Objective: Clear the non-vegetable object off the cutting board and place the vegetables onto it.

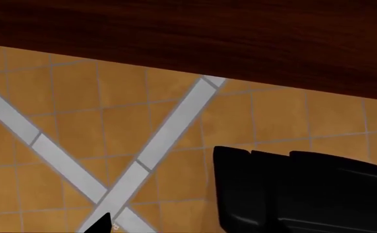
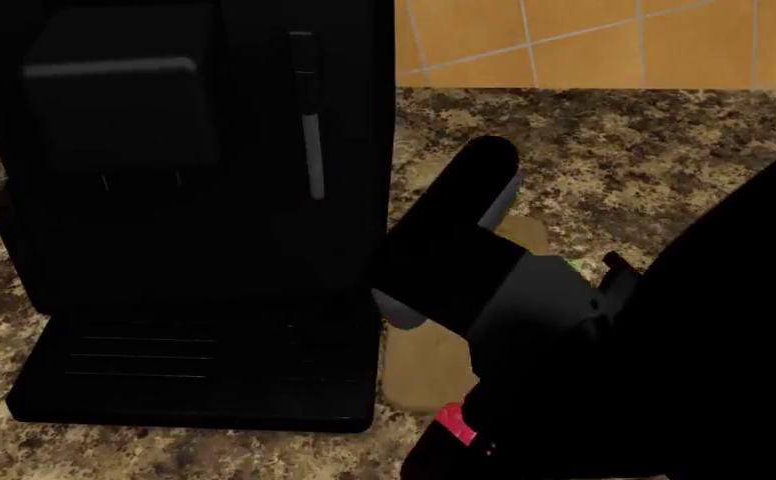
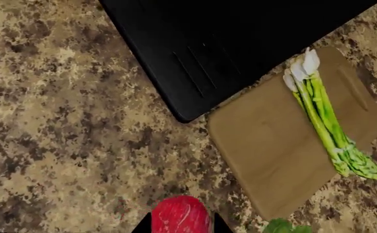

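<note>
Right claw (image 3: 179, 227): pinching a red marbled lump (image 3: 180, 213), dark fingertips on either side of it. It reads as the radish, so I take it for one of the vegetables. It hangs over bare granite counter (image 3: 65, 126), near the cutting board (image 3: 273, 145) but off it.

Left claw: its wrist camera shows only wall tiles (image 1: 78, 121), a dark wooden edge and a black object. Cannot tell whether it is spread or closed.

Head view: the black machine (image 2: 188, 200) fills 9 to 12 o'clock. The right arm (image 2: 495, 290) comes in from 4 o'clock and hides most of the board; a tan patch shows at 6 o'clock.

The asparagus (image 3: 324, 121) lies on the board along one side, its tips poking past the rim. A scrap of green leaf (image 3: 285, 226) sits just beside the board's near corner. It is probably the radish's top, with the root in the right claw.

Risks, as judged:
- If the claw lets go here, the lump lands close to the board and the leaf, but not on the board.
- Only the lump's edge is seen in the pinch, so a fast swing may shake it loose.
- The arm blocks the head camera, so an elbow sweep could shove the asparagus off its overhanging side.
- The machine's base abuts the board's corner, which leaves little room to manoeuvre there.
</note>
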